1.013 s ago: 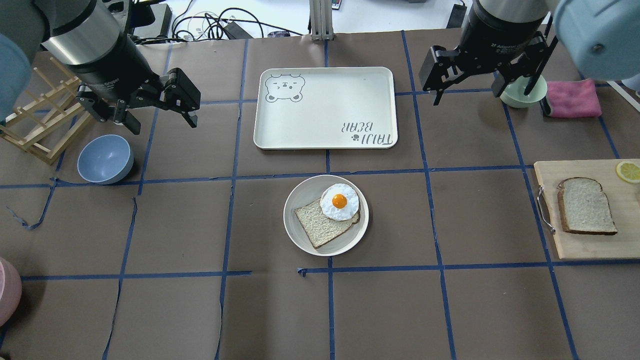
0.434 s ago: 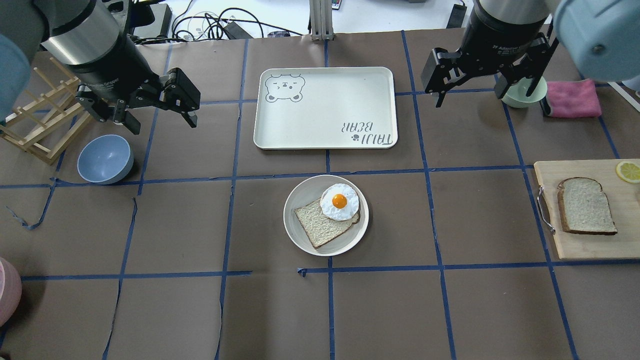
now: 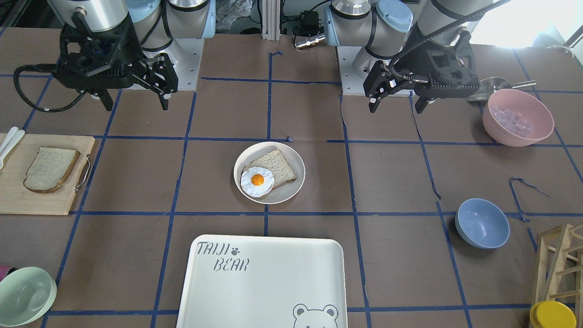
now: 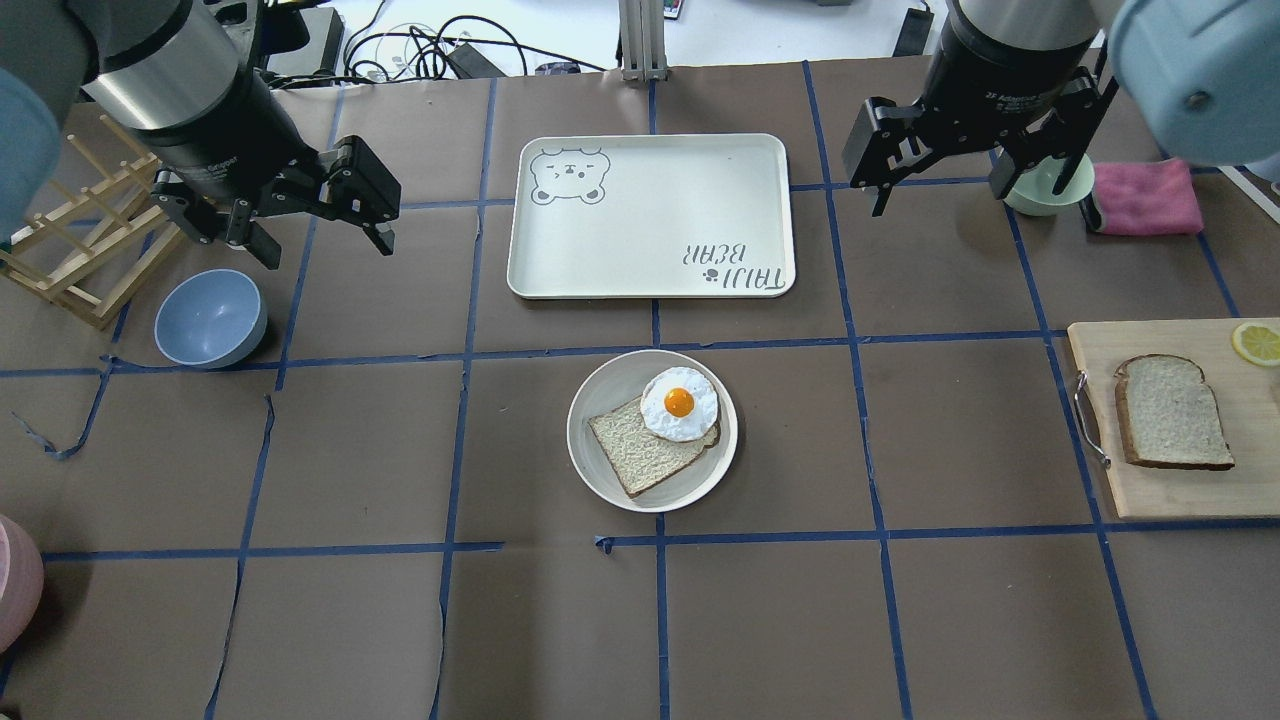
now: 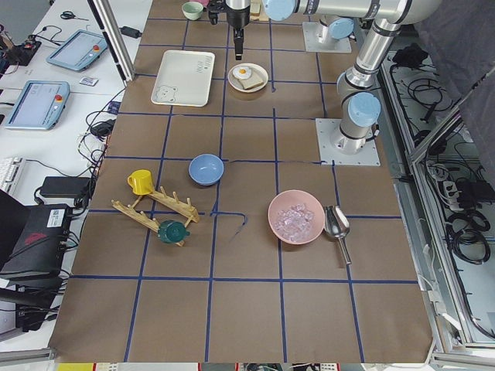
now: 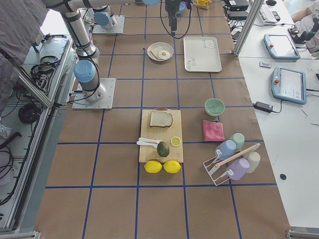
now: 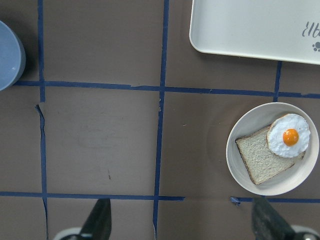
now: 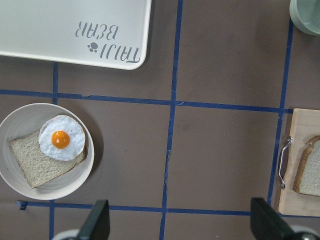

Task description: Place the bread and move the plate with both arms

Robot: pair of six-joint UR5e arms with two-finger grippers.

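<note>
The bread (image 4: 1170, 412) lies flat on a wooden cutting board (image 4: 1160, 495) at the right edge; it also shows in the front view (image 3: 49, 168) and partly in the right wrist view (image 8: 312, 167). The plate (image 4: 608, 385) sits mid-table and holds a slice (image 4: 640, 455) with a fried egg (image 4: 678, 404) on it. The plate also shows in the front view (image 3: 288, 193). My left gripper (image 4: 325, 250) hangs open and empty, above the table to the plate's far left. My right gripper (image 4: 965, 195) hangs open and empty, far right of the tray, well away from the bread.
A white "TAIJI BEAR" tray (image 4: 650, 215) lies just beyond the plate. A blue bowl (image 4: 210, 318) and a wooden rack (image 4: 80, 250) are under the left arm. A green bowl (image 4: 1045, 185) and pink cloth (image 4: 1145, 195) lie by the right gripper. A pink bowl (image 3: 517, 117) stands near the left arm's base.
My right gripper has not moved. The left gripper, bread and plate have not moved.
</note>
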